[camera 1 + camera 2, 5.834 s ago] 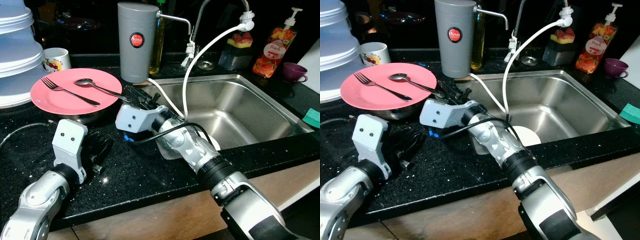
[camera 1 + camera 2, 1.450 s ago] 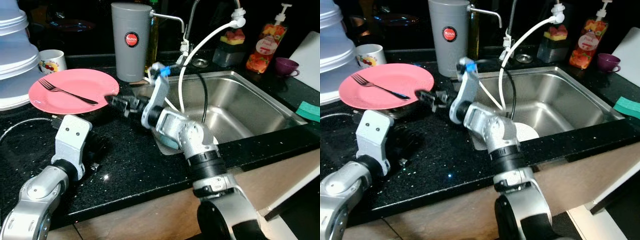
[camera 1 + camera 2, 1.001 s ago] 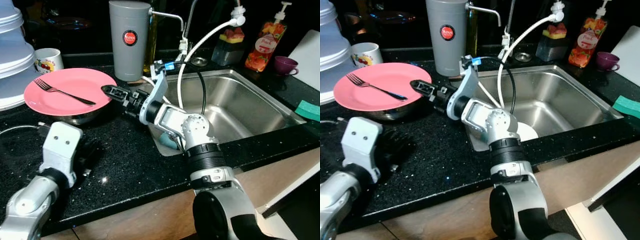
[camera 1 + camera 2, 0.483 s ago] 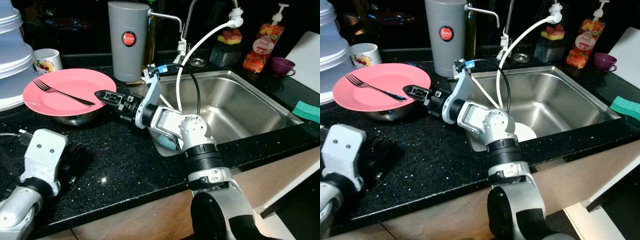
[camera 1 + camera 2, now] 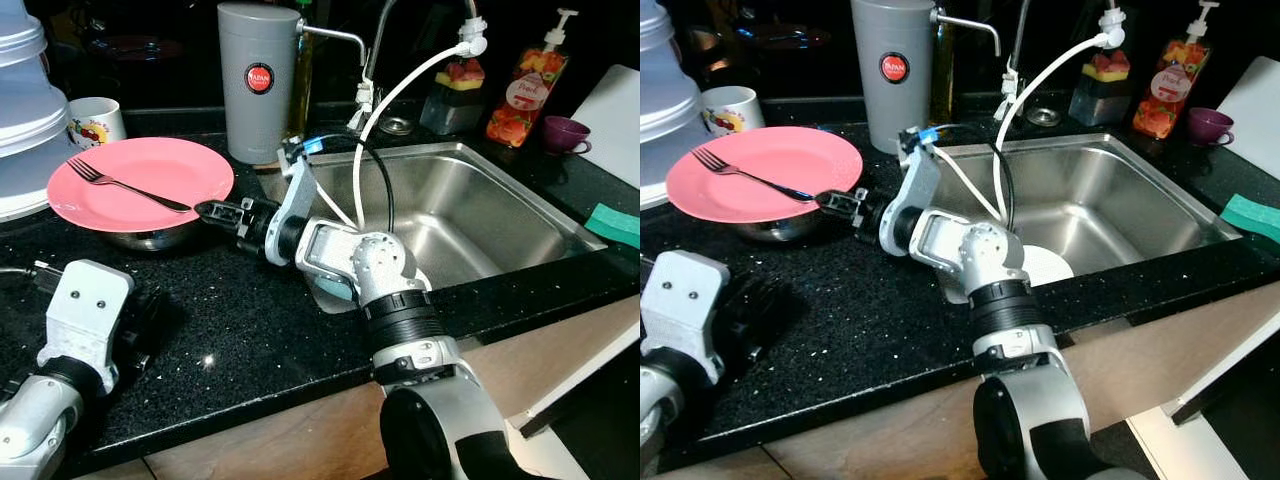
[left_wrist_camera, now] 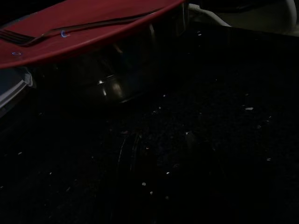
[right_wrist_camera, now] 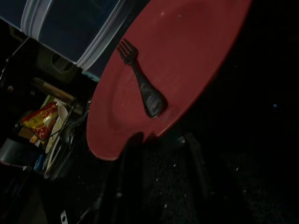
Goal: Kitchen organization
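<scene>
Pink and round, the plate sat on a steel bowl at the left of the black speckled bench, a fork lying across it with its tines toward the far left. My right gripper reached across from the sink side, its black jaws at the plate's near right rim beside the fork's handle end; in the right wrist view the two fingers stood apart with nothing between them, just short of the plate's edge. My left gripper rested low on the bench in front of the bowl, well apart from the plate; I could not tell whether its jaws were parted or clenched, the left wrist view being dark and showing little beyond the bowl's side and the plate's top with the fork on it.

Behind the plate stood a white mug with a printed pattern and a stack of clear plastic containers. A grey cylindrical water filter with a red round label stood by the stainless sink, with a white hose curving down from the tap into the basin. At the far side of the sink were a pump bottle with a fruit label, a purple cup and, nearer, a green sponge.
</scene>
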Robot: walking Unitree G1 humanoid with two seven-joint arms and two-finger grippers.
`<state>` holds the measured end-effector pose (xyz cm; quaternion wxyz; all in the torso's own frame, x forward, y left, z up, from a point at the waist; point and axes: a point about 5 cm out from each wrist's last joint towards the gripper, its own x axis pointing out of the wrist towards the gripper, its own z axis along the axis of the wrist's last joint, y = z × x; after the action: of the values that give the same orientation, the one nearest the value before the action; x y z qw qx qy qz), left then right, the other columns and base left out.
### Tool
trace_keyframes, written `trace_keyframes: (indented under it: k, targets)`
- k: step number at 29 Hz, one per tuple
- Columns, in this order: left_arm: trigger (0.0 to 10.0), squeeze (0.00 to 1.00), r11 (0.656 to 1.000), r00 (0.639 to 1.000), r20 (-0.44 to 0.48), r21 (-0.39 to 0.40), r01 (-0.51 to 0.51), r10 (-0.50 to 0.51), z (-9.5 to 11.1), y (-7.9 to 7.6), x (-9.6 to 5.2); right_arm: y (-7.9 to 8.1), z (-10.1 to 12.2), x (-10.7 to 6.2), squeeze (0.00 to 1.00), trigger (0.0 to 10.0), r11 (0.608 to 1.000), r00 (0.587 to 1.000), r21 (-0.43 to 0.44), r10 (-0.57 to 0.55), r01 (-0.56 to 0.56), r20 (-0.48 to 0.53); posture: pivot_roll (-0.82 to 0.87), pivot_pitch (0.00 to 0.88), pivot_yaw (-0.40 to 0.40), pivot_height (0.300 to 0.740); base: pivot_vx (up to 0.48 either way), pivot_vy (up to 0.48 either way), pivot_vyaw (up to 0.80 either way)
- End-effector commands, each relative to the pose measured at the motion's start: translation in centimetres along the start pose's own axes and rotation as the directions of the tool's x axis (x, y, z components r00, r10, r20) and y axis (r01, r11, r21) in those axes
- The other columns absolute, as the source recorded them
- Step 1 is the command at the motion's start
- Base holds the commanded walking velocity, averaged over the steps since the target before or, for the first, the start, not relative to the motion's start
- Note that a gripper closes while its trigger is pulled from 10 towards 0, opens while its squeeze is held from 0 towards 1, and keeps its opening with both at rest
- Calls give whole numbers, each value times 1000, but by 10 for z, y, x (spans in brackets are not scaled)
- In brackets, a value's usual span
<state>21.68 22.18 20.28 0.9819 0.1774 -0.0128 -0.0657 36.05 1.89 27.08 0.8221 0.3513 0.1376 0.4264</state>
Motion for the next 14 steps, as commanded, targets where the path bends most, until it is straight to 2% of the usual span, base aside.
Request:
trace_keyframes:
  k: [1,3,6,14]
  targets:
    - [10000,0,999,994,-110,-21,29,-31,-20,-4,0,2,-21,9,0,1020,999,999,44,-4,5,-38,43,76,-77,740,0,0,0]
    - [10000,0,999,994,-105,-21,33,-35,-20,-4,2,3,-20,10,0,902,999,999,44,-6,8,-34,43,76,-77,740,0,0,0]
    - [10000,0,999,994,-101,-22,36,-38,-19,-4,3,3,-18,10,0,0,999,1000,48,-9,11,-26,43,76,-77,740,0,0,0]
    - [10000,0,999,994,-95,-23,45,-47,-17,-4,6,2,-12,9,0,0,998,1000,67,-12,12,-3,33,88,-65,740,0,0,0]
